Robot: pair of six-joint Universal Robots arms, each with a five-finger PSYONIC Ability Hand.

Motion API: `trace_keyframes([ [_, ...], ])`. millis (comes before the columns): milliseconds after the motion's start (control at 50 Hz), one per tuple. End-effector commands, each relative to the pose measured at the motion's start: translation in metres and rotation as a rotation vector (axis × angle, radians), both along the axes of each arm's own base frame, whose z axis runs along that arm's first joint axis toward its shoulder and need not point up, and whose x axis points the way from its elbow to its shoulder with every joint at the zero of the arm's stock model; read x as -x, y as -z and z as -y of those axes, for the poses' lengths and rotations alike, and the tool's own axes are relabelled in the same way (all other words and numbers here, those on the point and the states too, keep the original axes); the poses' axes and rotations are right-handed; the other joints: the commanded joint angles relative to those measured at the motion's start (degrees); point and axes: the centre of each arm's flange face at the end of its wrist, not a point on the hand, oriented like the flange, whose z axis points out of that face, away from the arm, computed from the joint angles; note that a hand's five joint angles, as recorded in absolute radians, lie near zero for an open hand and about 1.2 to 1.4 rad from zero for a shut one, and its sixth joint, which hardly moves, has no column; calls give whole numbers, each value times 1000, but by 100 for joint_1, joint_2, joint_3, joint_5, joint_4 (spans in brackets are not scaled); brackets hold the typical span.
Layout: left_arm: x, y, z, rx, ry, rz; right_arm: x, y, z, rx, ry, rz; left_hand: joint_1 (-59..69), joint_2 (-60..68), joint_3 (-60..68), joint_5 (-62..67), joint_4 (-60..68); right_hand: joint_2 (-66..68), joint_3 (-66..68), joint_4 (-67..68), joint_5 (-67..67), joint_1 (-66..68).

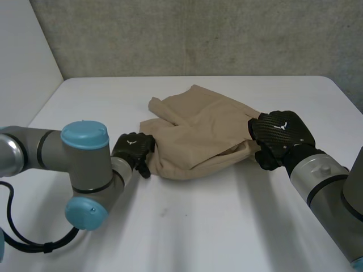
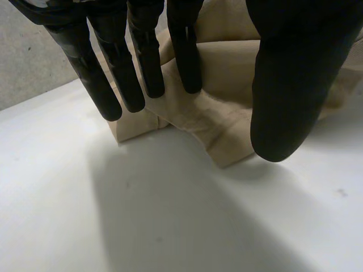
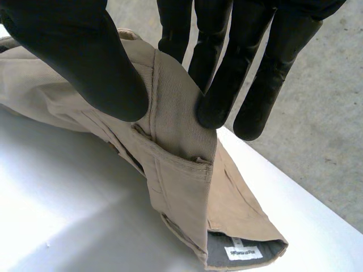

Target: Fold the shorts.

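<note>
Pinching the tan shorts [image 1: 198, 133] near a pocket between thumb and fingers, your right robot hand [image 1: 281, 136] holds that end lifted off the white counter [image 1: 227, 226]. A small white label [image 3: 243, 253] shows inside the waistband beneath its fingertips. Your left robot hand [image 1: 131, 148] sits at the opposite edge of the shorts, fingers straight and spread from the thumb, gripping nothing. The crumpled cloth lies at its fingertips, but you cannot tell whether they touch it.
</note>
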Motion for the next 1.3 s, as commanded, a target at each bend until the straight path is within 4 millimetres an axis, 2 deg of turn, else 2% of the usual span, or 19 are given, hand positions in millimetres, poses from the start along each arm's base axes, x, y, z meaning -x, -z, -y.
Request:
trace_keyframes([
  [20, 3, 2, 5, 5, 1, -2, -1, 4, 1, -7, -3, -8, 486, 547, 494, 604, 564, 1269, 1134, 1175, 1370, 2384],
  [400, 7, 12, 11, 32, 28, 60, -2, 9, 3, -17, -3, -13, 1176, 1236, 1184, 1293, 1253, 1269, 1134, 1175, 1370, 2384],
  [560, 8, 10, 13, 44, 29, 60, -2, 9, 3, -15, -3, -13, 2167, 2228, 2176, 2285, 2245, 1269, 1134, 1175, 1370, 2384],
  [820, 9, 4, 14, 58, 26, 49, -2, 10, 4, -14, -3, -13, 4771, 4831, 4779, 4888, 4848, 1269, 1134, 1175, 1370, 2384],
  [1020, 2, 1, 11, 52, -9, 77, -3, 15, 7, -20, -6, -34, 4774, 4834, 4782, 4891, 4851, 1269, 1134, 1175, 1370, 2384],
  [1100, -12, -25, 3, 58, -54, 90, 3, 22, 19, -26, 17, -85, 4774, 4834, 4782, 4891, 4851, 1269, 1134, 1175, 1370, 2384],
  [1180, -35, -57, -8, 72, -94, 81, 19, 22, 34, -8, 71, -147, 4774, 4834, 4782, 4891, 4851, 1269, 1134, 1175, 1370, 2384],
  [1220, -51, -77, -20, 89, -115, 69, 22, 22, 36, -6, 75, -175, 4774, 4834, 4782, 4891, 4851, 1269, 1134, 1175, 1370, 2384],
  [1260, -58, -90, -32, 106, -114, 56, 23, 23, 34, -15, 73, -191, 4774, 4834, 4782, 4891, 4851, 1269, 1134, 1175, 1370, 2384],
  [1300, -63, -107, -52, 137, -88, 32, 25, 24, 32, -38, 70, -211, 4774, 4834, 4782, 4891, 4851, 1269, 1134, 1175, 1370, 2384],
])
